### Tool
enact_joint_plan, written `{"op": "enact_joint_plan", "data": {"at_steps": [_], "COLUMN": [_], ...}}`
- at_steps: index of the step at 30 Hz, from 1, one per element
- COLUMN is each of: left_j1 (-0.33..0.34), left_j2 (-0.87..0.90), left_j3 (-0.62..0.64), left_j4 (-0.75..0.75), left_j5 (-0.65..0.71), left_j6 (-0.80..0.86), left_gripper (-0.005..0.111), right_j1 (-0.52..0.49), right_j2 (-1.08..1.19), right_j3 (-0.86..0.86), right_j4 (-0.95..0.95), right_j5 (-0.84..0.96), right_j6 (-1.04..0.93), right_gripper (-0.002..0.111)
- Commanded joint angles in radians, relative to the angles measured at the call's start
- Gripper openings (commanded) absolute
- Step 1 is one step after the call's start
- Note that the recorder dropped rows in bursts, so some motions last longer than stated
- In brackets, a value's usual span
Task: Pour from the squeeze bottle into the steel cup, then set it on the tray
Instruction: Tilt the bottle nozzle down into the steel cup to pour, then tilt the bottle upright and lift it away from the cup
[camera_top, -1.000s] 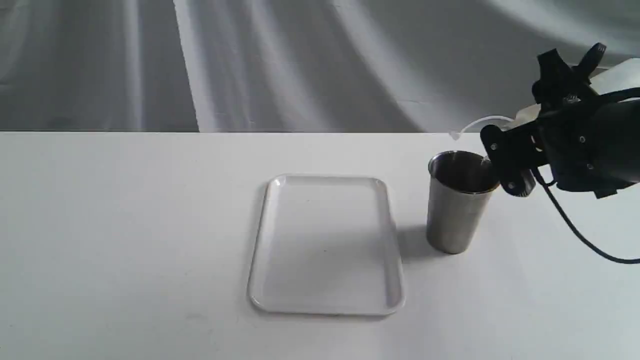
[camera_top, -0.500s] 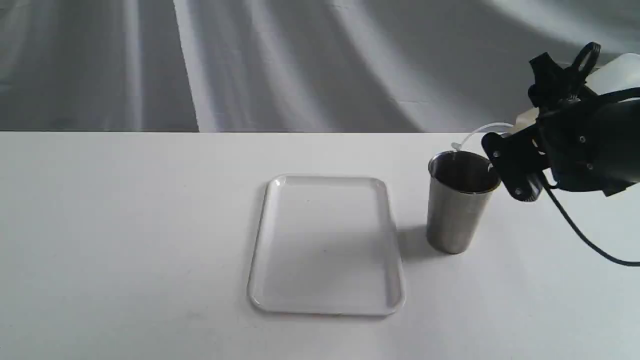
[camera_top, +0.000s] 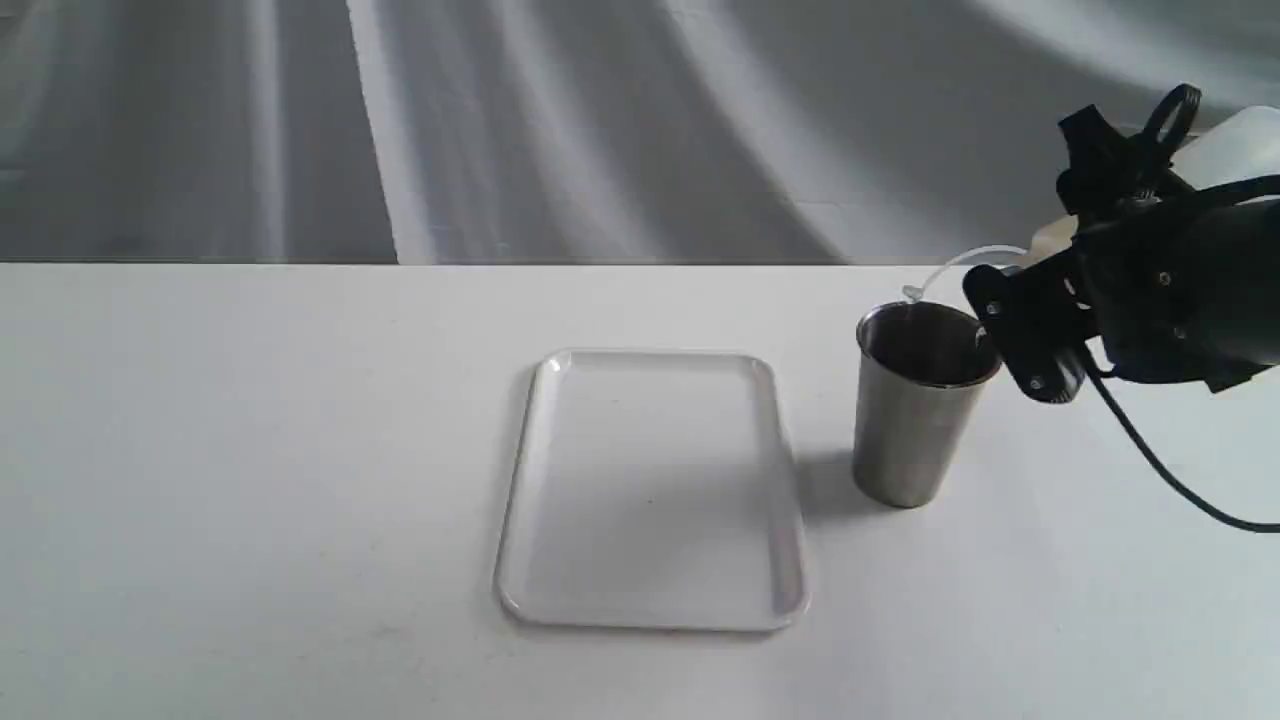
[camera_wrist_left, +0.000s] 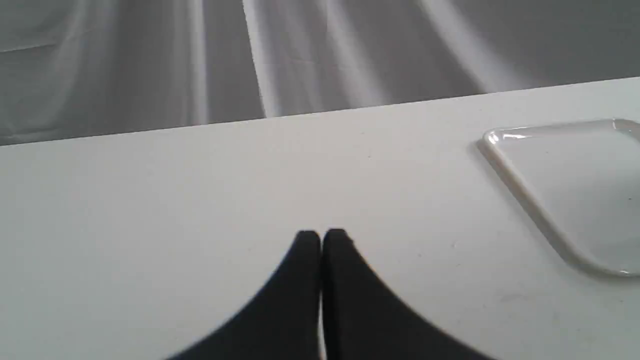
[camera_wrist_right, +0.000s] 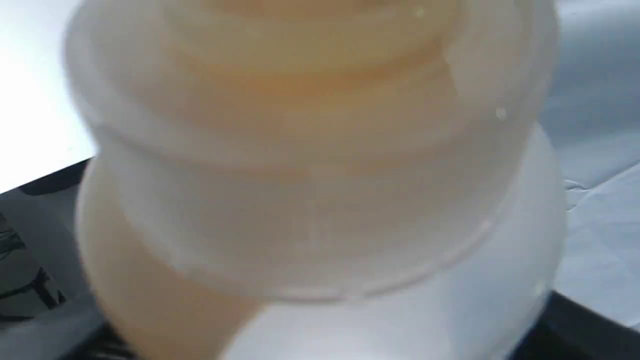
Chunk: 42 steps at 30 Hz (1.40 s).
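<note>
The steel cup (camera_top: 912, 420) stands upright on the table, right of the white tray (camera_top: 650, 490). My right gripper (camera_top: 1060, 250) is shut on the squeeze bottle (camera_top: 1235, 140), which lies tipped steeply with its nozzle end towards the cup's mouth. The black fingers hide the nozzle tip itself. The thin cap strap (camera_top: 955, 265) arcs out over the cup's far rim. In the right wrist view the bottle (camera_wrist_right: 320, 175) fills the picture, with amber liquid gathered at its neck end. My left gripper (camera_wrist_left: 321, 237) is shut and empty, well above bare table left of the tray (camera_wrist_left: 525, 185).
A grey draped cloth (camera_top: 600, 130) hangs behind the table's far edge. A black cable (camera_top: 1150, 455) hangs from the right arm down towards the table, right of the cup. The tray holds nothing.
Over the last second the right gripper tipped the bottle a little further, and the cap strap's end dropped to the cup's rim. Cup, tray and left gripper have not moved.
</note>
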Motion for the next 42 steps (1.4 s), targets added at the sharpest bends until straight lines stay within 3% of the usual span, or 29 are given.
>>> {"op": "enact_joint_plan", "data": {"at_steps": [1, 27, 33, 42], "left_j1": [-0.006, -0.006, -0.006, -0.006], "left_j2": [-0.003, -0.003, -0.003, -0.003], "left_j3": [0.004, 0.004, 0.004, 0.004], "left_j4": [-0.001, -0.001, -0.001, -0.001], "left_j5": [-0.007, -0.007, -0.007, -0.007], "left_j6": [-0.003, -0.002, -0.002, -0.005], "left_gripper": [0.0, 0.0, 0.0, 0.0], "right_j1": [0.0, 0.0, 0.0, 0.0], "right_j2": [-0.017, -0.017, -0.017, -0.017], "right_j3": [0.002, 0.002, 0.002, 0.002], "right_j4": [-0.022, -0.022, -0.022, -0.022], "right_j5": [0.026, 0.029, 0.029, 0.004], "right_j6": [-0.005, -0.001, 0.071, 0.371], "right_gripper": [0.017, 0.017, 0.017, 0.017]}}
